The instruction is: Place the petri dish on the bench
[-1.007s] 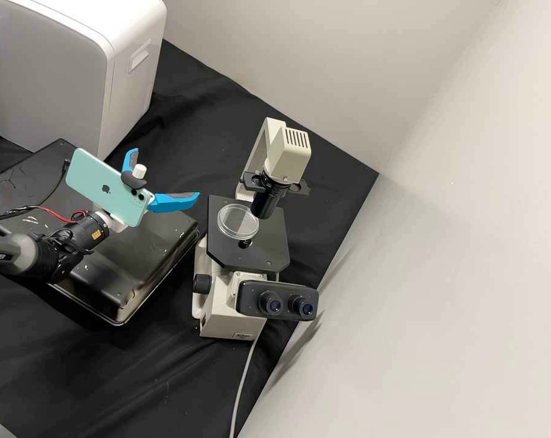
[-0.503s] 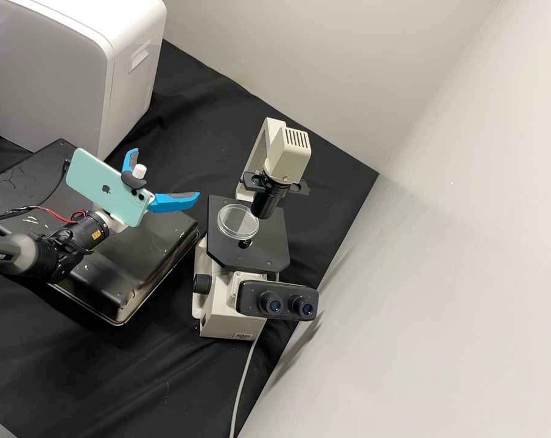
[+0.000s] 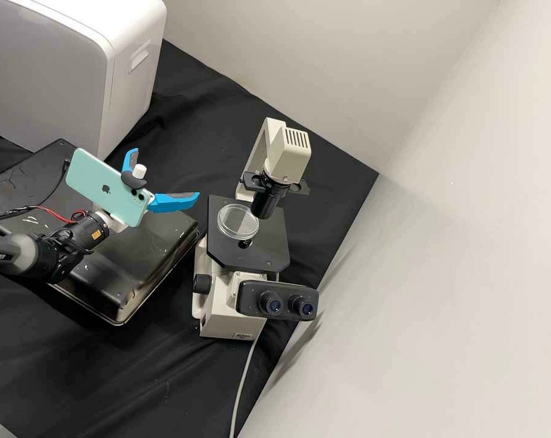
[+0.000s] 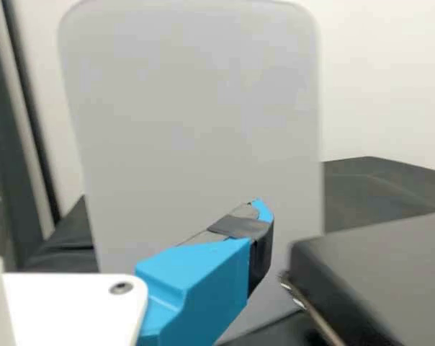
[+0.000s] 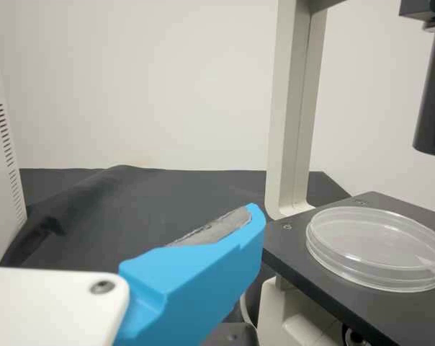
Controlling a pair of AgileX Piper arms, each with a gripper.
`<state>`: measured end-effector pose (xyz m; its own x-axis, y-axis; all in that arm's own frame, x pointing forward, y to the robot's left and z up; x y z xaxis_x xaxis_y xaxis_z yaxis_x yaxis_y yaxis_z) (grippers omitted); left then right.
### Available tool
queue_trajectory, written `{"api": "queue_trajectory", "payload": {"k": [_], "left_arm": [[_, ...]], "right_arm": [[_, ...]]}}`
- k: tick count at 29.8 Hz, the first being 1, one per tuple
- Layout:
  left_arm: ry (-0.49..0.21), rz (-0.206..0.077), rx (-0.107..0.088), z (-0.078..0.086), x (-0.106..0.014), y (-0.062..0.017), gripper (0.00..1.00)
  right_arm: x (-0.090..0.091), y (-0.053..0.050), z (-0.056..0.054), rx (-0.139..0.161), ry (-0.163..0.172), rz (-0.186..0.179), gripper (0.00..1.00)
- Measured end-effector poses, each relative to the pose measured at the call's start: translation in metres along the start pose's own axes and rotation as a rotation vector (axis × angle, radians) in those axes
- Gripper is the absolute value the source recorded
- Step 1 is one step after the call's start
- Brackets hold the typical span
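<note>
A clear, empty petri dish [image 3: 238, 220] lies on the black stage [image 3: 257, 252] of a beige microscope, just beside the dark objective. In the right wrist view the petri dish [image 5: 376, 249] sits flat on the stage [image 5: 297, 249], a short way beyond my blue finger [image 5: 203, 270]. My right gripper [image 3: 164, 174] hangs open and holds nothing, left of the stage and above a black flat device; one finger's tip is near the stage's left edge. My left gripper is open, with one blue finger [image 4: 210, 274] before a white box [image 4: 196, 130].
The microscope [image 3: 251, 286] stands at the bench's right edge by the wall, eyepieces toward the front, a cable trailing forward. A black flat device [image 3: 123, 267] lies left of it, under my right arm. A large white appliance [image 3: 62, 67] stands at the back left. Black cloth covers the front.
</note>
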<state>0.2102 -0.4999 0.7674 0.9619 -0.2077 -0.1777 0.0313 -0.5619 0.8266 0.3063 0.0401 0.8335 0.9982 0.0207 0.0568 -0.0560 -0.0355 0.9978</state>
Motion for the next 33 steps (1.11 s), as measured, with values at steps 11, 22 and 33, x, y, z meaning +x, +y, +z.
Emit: {"api": "queue_trajectory", "payload": {"k": [11,22,33], "left_arm": [[-0.151,-0.051,0.069,0.032,-0.042,-0.0282,1.00],[-0.248,0.007,0.054,0.055,-0.069,-0.0184,1.00],[-0.287,-0.015,0.053,0.070,-0.088,-0.0179,1.00]], "right_arm": [[0.000,0.000,0.000,0.000,0.000,0.000,1.00],[0.000,0.000,0.000,0.000,0.000,0.000,1.00],[0.000,0.000,0.000,0.000,0.000,0.000,1.00]]}}
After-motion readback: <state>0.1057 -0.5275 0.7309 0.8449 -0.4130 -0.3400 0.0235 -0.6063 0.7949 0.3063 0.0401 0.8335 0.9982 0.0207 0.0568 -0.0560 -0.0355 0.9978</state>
